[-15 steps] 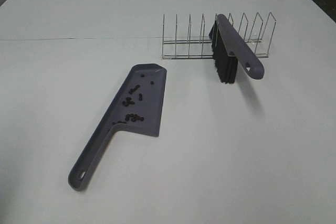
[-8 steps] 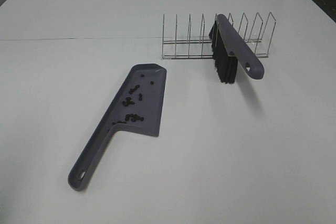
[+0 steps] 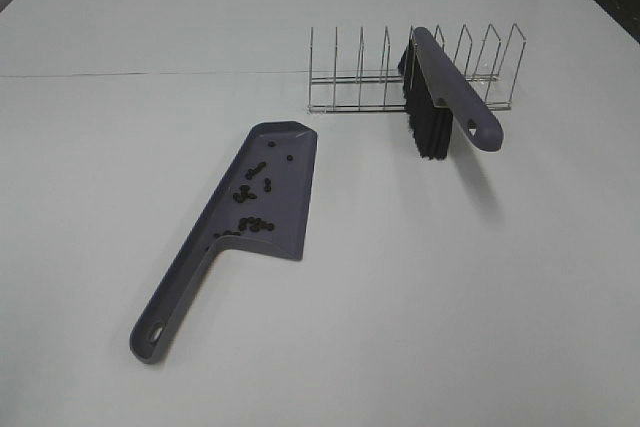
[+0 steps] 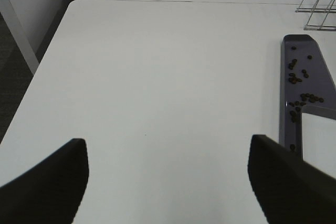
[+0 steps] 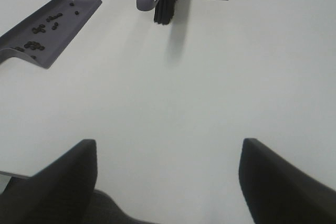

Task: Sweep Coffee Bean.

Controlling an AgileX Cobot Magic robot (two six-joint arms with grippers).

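1. The coffee beans [image 3: 251,209] lay inside the pan of the grey-purple dustpan [image 3: 232,229], scattered along its floor with a small cluster near the end where the handle begins. I could make out no loose beans on the white tabletop [image 3: 450,277] around it.
2. The dustpan lay flat near the middle of the tabletop, its handle pointing toward the near left corner.
3. The brush [image 3: 440,97] leaned in the wire rack [image 3: 410,72] toward the far right part of the tabletop, bristles down and handle sticking out toward the near edge.
4. The left gripper [image 4: 168,182] hung over bare tabletop near the left edge, jaws spread wide and holding nothing.
5. The right gripper [image 5: 168,182] hung over the near right part of the tabletop, jaws likewise parted and empty, well apart from brush and dustpan.
6. Judged from this, the sweeping looked finished: beans collected, brush racked, both arms drawn clear.
7. Any further move would probably call for lifting the dustpan level by its handle, so the beans could not roll out over the open lip.
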